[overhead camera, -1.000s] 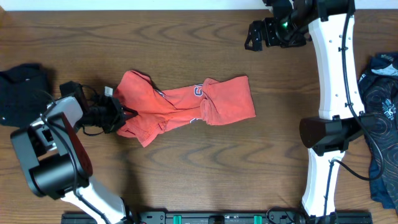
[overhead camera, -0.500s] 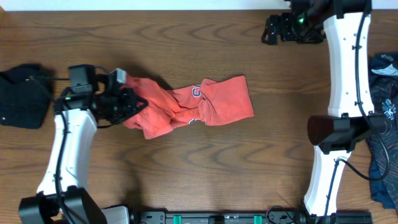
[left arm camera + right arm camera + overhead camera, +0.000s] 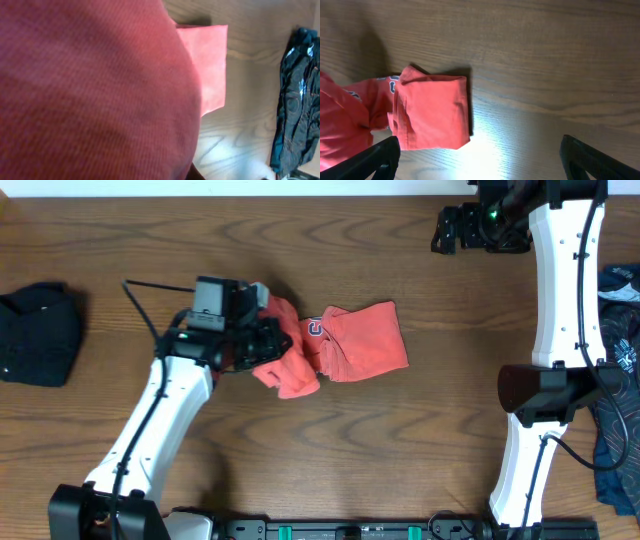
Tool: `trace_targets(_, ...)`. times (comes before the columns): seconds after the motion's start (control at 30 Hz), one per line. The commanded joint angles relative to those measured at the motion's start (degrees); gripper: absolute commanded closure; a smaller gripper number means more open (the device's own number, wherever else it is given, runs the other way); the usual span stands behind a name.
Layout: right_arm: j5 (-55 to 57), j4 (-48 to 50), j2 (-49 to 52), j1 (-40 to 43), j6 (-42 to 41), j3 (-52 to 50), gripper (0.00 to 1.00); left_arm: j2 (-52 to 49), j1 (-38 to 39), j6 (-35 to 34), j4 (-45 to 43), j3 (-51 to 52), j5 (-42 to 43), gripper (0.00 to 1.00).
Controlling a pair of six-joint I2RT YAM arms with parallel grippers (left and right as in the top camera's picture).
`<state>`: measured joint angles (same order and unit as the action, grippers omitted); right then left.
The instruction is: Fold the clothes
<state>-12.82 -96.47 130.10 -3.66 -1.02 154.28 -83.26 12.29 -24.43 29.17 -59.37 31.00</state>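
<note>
The coral-red T-shirt (image 3: 345,340) lies bunched at the table's middle, its white-and-navy lettering partly showing. My left gripper (image 3: 262,343) is shut on the shirt's left end and holds it lifted over the rest of the shirt. In the left wrist view the red cloth (image 3: 90,90) covers the left half or so of the frame and hides the jaws. My right gripper (image 3: 445,232) is open and empty, raised at the far right; its wrist view shows the shirt's folded right part (image 3: 432,112) between the spread fingertips (image 3: 480,157). The black cloth bundle (image 3: 38,332) lies at the far left. The navy swirl-patterned garment (image 3: 618,380) lies at the right edge.
Bare wooden tabletop (image 3: 330,450) surrounds the shirt. The right arm's white links (image 3: 560,300) stand along the right side. A black rail (image 3: 350,530) runs along the front edge.
My left gripper has carried the shirt's left end rightward, over the shirt's middle, so the shirt is now shorter. The right gripper has drifted slightly right and stays open.
</note>
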Motion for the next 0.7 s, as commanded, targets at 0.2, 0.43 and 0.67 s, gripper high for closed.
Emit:
trace_targets(0.2,0.61,-0.83,-1.84,0.39,0.02,-0.33,0.01,-2.99,7.08,-10.64,-10.36,-0.68,-5.14,0.94)
trace_targets(0.43,0.61,-0.83,-1.84,0.33,0.04,-0.33,0.01,-8.81,10.97,-12.61,-12.44,-3.21,-4.90,0.94)
trace_targets(0.67,0.59,-0.83,-1.84,0.24,0.04,-0.33,0.01,-14.16,14.67,-13.42,-14.14,-7.72,-4.92,0.94)
